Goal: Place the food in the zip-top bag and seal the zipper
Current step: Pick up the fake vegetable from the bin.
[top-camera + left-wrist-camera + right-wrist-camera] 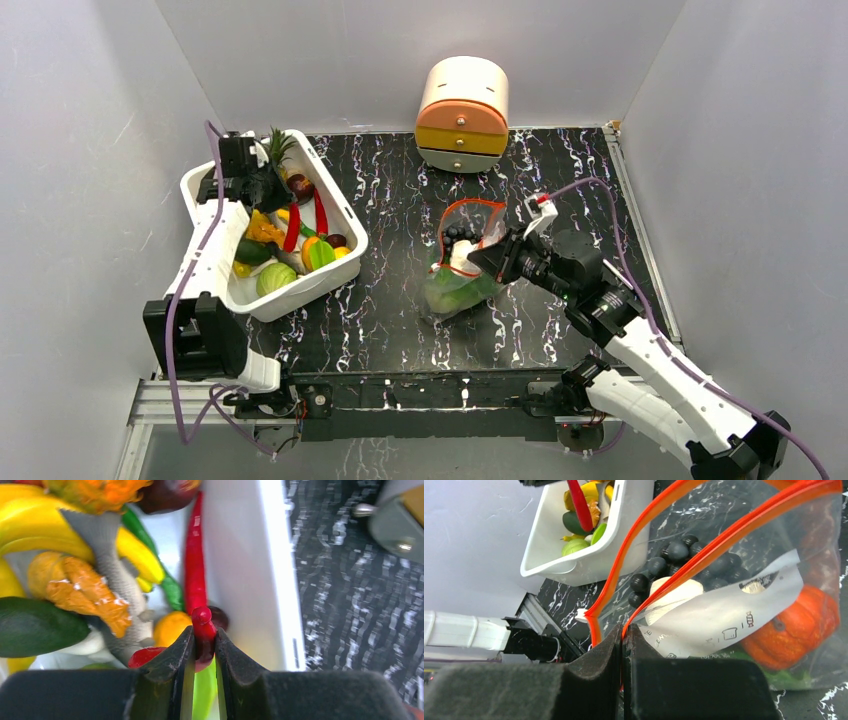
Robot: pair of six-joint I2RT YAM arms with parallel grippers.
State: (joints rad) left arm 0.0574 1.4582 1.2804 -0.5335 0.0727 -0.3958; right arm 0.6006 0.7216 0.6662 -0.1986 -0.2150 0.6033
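The zip-top bag point(462, 262) stands in the middle of the table with its mouth open. It holds dark grapes, a white piece, an orange pumpkin point(796, 627) and a pale green leafy piece point(452, 292). My right gripper point(492, 258) point(622, 632) is shut on the near lip of the zipper point(724, 535). My left gripper point(275, 192) point(204, 642) is over the white tub and shut on the end of a red chilli point(204, 630) point(580, 505). A second red chilli point(194, 555) lies along the tub's wall.
The white tub point(300, 295) at the left holds several more toy produce pieces, among them a round green piece point(275, 278) and a pineapple. A cream and orange drawer unit point(462, 112) stands at the back. Grey walls close in the table on three sides.
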